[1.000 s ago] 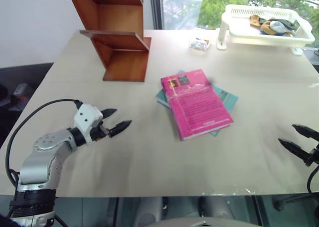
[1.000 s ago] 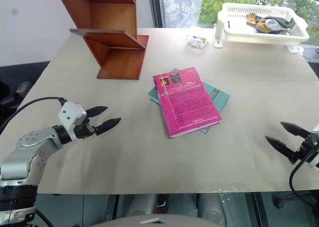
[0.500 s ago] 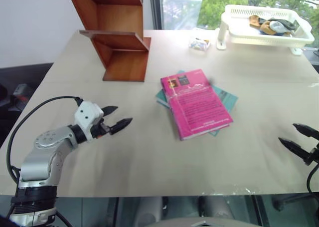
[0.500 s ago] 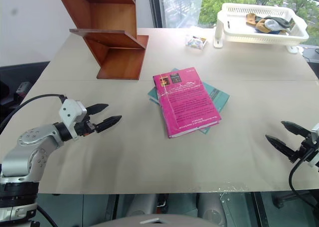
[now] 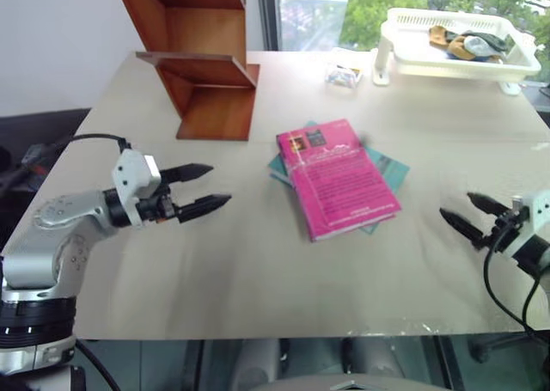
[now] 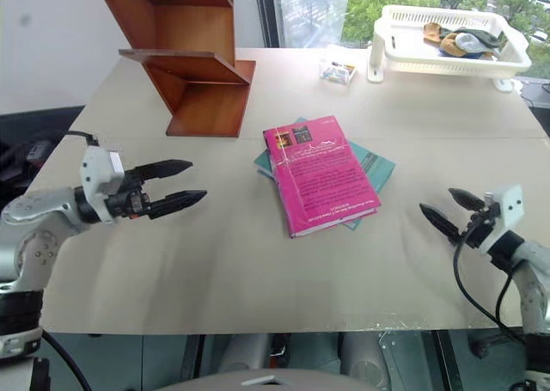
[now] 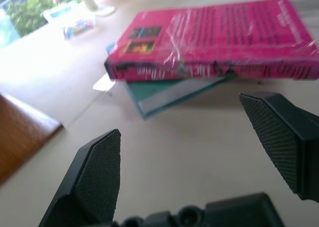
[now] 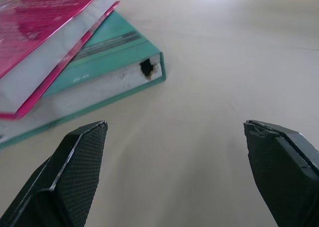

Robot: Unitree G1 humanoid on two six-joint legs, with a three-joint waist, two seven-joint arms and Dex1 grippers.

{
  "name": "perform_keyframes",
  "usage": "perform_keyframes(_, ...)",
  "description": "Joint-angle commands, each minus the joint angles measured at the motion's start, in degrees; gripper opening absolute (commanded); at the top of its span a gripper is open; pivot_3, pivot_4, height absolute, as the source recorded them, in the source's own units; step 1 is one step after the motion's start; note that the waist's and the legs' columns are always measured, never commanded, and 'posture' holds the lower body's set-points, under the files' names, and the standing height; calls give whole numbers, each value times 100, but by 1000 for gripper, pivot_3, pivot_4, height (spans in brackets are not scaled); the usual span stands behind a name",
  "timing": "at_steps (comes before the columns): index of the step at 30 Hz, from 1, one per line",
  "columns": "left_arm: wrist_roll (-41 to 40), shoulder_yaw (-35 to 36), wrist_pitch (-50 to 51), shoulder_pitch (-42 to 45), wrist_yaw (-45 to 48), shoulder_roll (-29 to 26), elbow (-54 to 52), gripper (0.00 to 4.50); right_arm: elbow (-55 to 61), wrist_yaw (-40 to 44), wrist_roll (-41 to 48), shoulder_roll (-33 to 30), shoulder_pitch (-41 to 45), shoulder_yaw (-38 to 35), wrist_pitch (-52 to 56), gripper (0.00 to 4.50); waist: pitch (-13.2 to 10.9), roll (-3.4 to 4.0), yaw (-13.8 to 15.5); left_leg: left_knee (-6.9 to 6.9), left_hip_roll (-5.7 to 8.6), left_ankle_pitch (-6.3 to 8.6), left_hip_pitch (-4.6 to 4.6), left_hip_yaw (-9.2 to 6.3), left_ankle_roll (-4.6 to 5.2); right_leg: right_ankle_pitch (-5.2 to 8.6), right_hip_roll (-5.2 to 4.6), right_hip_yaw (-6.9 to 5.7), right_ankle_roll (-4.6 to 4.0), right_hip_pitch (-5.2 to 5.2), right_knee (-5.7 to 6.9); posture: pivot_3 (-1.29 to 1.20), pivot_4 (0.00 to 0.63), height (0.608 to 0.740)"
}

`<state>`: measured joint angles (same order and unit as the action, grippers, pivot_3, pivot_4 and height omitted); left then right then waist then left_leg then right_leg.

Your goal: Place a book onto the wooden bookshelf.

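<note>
A: Two books (image 5: 339, 180) lie stacked mid-surface (image 5: 258, 262), and yours is the pink book (image 5: 337, 178) on top, lying flat and crooked across the teal book (image 5: 387, 169). It sits in front and to the right of the wooden bookshelf (image 5: 202, 60), well apart from it.

B: And the claws?

A: Your left claw (image 5: 200, 190) is spread wide, empty, hovering to the left of the stack and pointing at it. Your right claw (image 5: 467, 216) is spread too, empty, off to the stack's right, also aimed inward. Neither touches a book.

B: So which step am I on?

A: By my reading, you're on the approach; nothing is gripped yet. Next you need an edge of the pink book alone between the fingers. Its overhanging corner above the teal one looks like the easiest way in.

B: What should I watch?

A: Likely the teal book dragging along, and the wrapped cover slipping.
</note>
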<state>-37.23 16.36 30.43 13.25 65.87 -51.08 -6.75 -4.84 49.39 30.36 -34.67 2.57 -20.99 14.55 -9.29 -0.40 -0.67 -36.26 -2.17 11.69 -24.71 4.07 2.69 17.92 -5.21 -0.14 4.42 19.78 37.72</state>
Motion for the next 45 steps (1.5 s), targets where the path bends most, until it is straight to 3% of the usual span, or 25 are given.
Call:
perform_keyframes(1, -152, 218, -93, 140, 463, -325, -12, 4424, 192, -247, 195, 117, 309, -24, 230, 4500, -2, 3, -4, 0, -1, 0, -1, 0, 0, 0, 3, 1, 0, 0, -1, 0, 150, 740)
perform_keyframes(8, -209, 231, -92, 456, 784, -547, 172, 4424, -15, -458, 34, 339, 1058, 310, 355, 4500, -5, 1, -14, -3, -5, 0, 1, 3, 1, 0, 16, 3, 1, 3, 7, 0, 150, 740)
perform_keyframes(15, -105, 164, -154, 327, 787, -492, 71, 4424, -1009, -1508, -216, 1038, 2457, 537, 625, 4500, -12, -6, -33, -4, -7, -9, -5, 14, -12, 0, 23, 18, 2, 26, 23, 0, 150, 740)
perform_keyframes(21, -152, 311, -107, 102, 714, -509, -121, 4424, -2139, -1455, -531, 1295, 3097, 837, 530, 4500, -23, -20, -27, -4, -7, -16, -14, 22, -24, 0, 24, 24, 2, 35, 20, 0, 150, 740)
perform_keyframes(28, -247, 561, -18, -224, 593, -552, -353, 4424, -1982, -154, -474, 1406, 2969, 1483, 696, 4500, -25, -23, -67, -4, -15, -16, -12, 23, -23, 0, 30, 27, 2, 36, 25, 0, 150, 740)
perform_keyframes(39, -722, 977, 940, -776, 330, -667, -479, 4424, -1052, -230, -595, 2053, 2435, 2024, 759, 4500, -25, -30, -181, -2, -17, -16, -10, 18, -26, 0, 29, 25, 2, 36, 27, 0, 150, 740)
perform_keyframes(45, -747, 966, 1234, -939, 292, -755, -426, 4424, -622, -398, -612, 2002, 2316, 1987, 789, 4500, -26, -32, -164, -1, -17, -17, -7, 14, -30, -1, 25, 19, 2, 36, 28, 0, 150, 740)
